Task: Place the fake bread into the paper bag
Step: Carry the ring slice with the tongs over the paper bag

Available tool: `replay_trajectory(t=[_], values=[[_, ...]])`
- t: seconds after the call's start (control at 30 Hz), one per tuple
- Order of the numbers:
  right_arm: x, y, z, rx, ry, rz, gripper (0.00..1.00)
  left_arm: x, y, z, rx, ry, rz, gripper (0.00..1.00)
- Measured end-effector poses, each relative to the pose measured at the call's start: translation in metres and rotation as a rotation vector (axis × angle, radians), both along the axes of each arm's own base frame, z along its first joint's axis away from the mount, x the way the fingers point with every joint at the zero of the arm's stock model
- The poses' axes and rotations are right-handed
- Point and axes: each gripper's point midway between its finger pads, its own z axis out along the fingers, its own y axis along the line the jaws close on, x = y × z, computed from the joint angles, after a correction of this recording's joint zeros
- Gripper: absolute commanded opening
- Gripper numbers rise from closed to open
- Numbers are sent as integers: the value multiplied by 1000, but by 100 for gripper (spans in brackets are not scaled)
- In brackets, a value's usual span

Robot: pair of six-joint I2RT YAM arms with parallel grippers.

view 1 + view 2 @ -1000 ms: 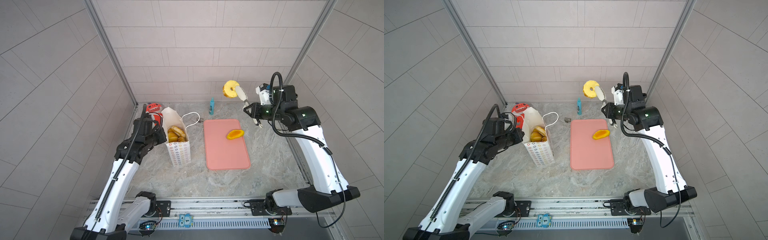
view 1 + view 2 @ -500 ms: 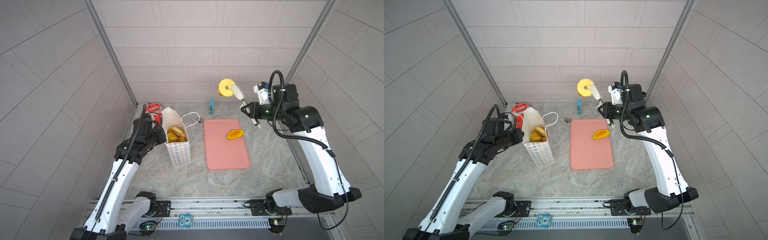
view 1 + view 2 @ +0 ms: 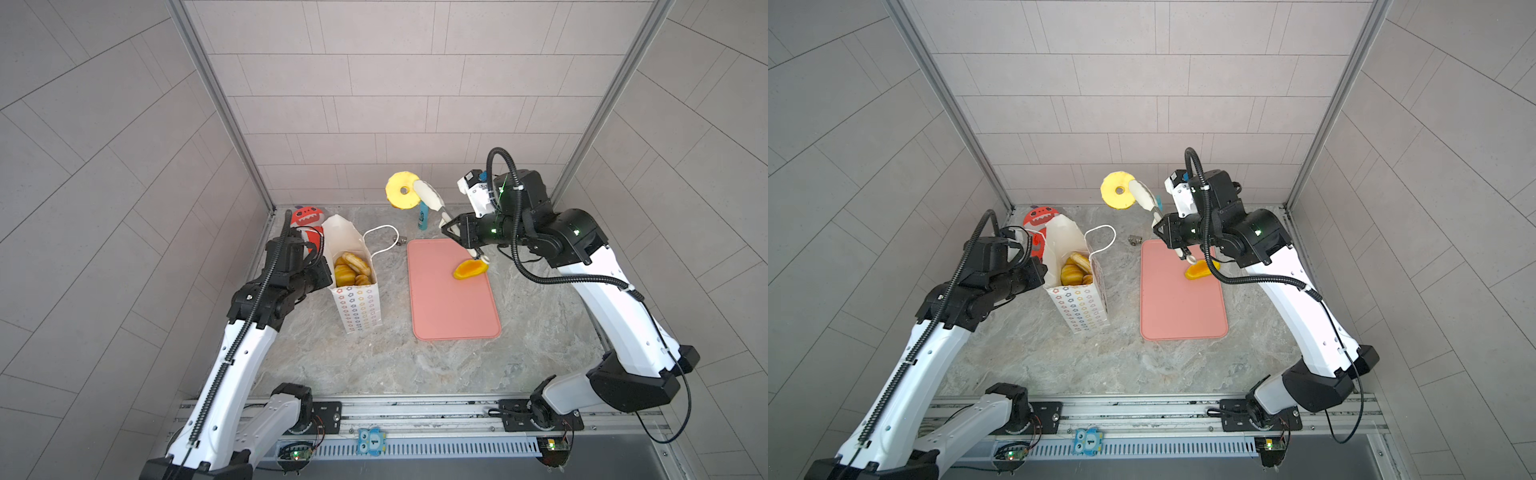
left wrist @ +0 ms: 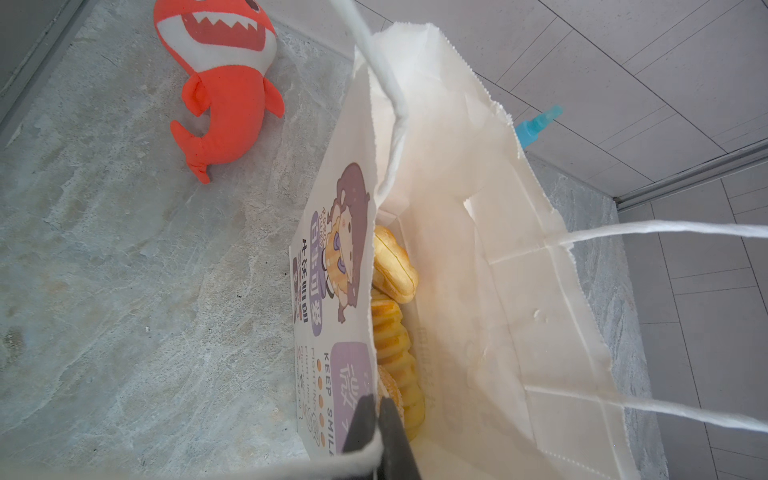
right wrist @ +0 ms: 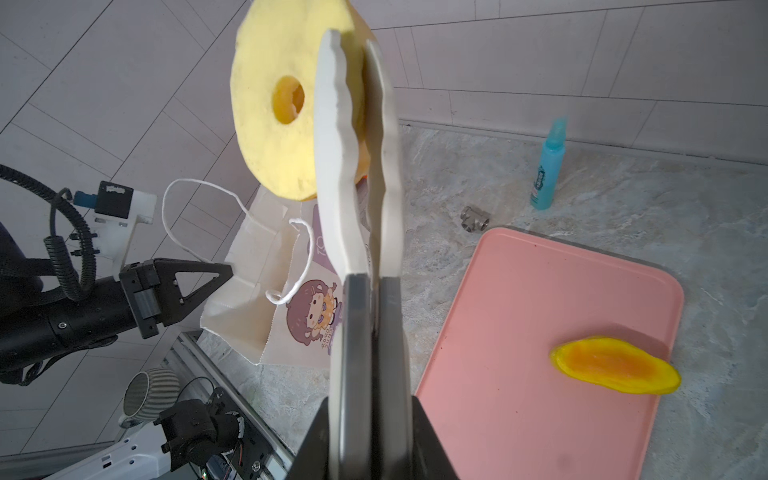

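Pale yellow, with a hole through its middle, the pale ring (image 3: 402, 196) (image 3: 1118, 195) (image 5: 282, 116) of fake bread hangs high above the table (image 3: 374, 365), pinched at its edge between the two white blades of a pair of tongs (image 3: 430, 198) (image 3: 1144, 197) (image 5: 345, 166). The right claw (image 5: 373, 282) (image 3: 451, 226) is clenched around the handles of the tongs, pressing them almost together, and touches no bread itself. In both top views the ring shows against the back wall, up and to the right of the paper bag (image 3: 357, 307) (image 3: 1079, 307) (image 4: 478, 291) (image 5: 249, 299). The bag stands upright on the left part of the table, open at the top, its flower-printed side panel turned to the front and one cord handle (image 3: 384, 239) looped out towards the pink tray (image 3: 449, 307) (image 3: 1179, 307) (image 5: 519, 332). The left claw (image 4: 376, 409) is clenched on the bag's rim on the side away from the tray, one finger inside the wall and one outside against the cartoon-girl print. Inside the bag lie several golden buns (image 3: 353, 268) (image 3: 1075, 270) (image 4: 395, 266), heaped below the rim. One orange piece (image 3: 469, 269) (image 3: 1200, 270) (image 5: 615, 365) of bread lies flat on the tray near its far right corner, one end reaching just over the tray's rim. A red plush shark (image 3: 305, 218) (image 3: 1038, 218) (image 4: 224, 104) lies on the table behind the bag, by the back left corner. A blue bottle (image 3: 423, 218) (image 5: 548, 166) stands near the back wall, and a small metal fitting (image 3: 402, 240) (image 3: 1134, 240) (image 5: 475, 219) lies just beside the tray's far left corner.
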Motion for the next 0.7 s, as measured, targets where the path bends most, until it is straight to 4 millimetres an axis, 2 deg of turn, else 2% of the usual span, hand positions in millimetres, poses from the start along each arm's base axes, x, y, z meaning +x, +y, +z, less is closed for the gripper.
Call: replay_trajectory(t=[0.33, 0.7], values=[[-9, 49, -5, -32, -5, 93, 22, -1, 1, 0, 2, 0, 2, 6], [-14, 99, -25, -122, 0, 168, 21, -2, 1, 0, 2, 2, 2, 6]])
